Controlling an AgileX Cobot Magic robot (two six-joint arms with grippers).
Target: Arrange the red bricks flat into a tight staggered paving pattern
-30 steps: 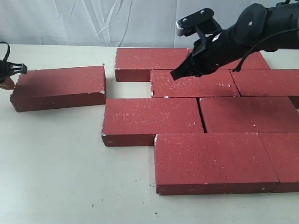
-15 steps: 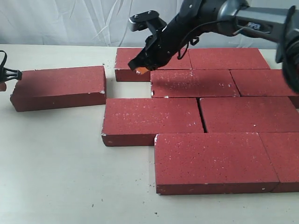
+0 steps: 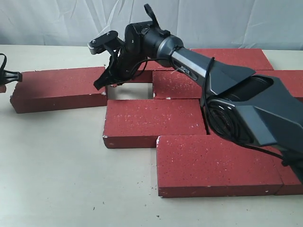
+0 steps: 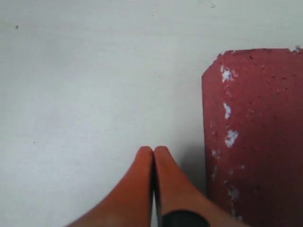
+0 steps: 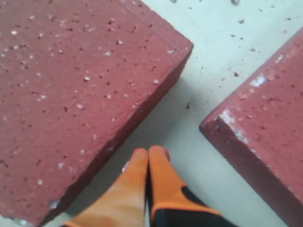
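Several red bricks lie flat on the pale table. One loose brick (image 3: 59, 87) sits apart at the left, with a strip of bare table between it and the packed bricks (image 3: 151, 120). My right gripper (image 3: 101, 85) reaches across and hangs over that gap at the loose brick's right end. In the right wrist view its orange fingertips (image 5: 149, 152) are shut and empty, between the loose brick (image 5: 71, 85) and a neighbouring brick (image 5: 265, 137). My left gripper (image 3: 4, 85) is at the loose brick's left end. It is shut (image 4: 153, 150), just beside the brick's end face (image 4: 255, 132).
The packed bricks fill the right half of the table in staggered rows (image 3: 213, 163). A rectangular bare pocket (image 3: 129, 91) lies between the loose brick and the back rows. White fabric hangs behind the table. Grit specks dot the front of the tabletop (image 3: 137, 182).
My right arm has swung from above the back-right bricks leftward and down to the gap by the loose brick. The left gripper has shifted slightly leftward, and the bricks have stayed in place.
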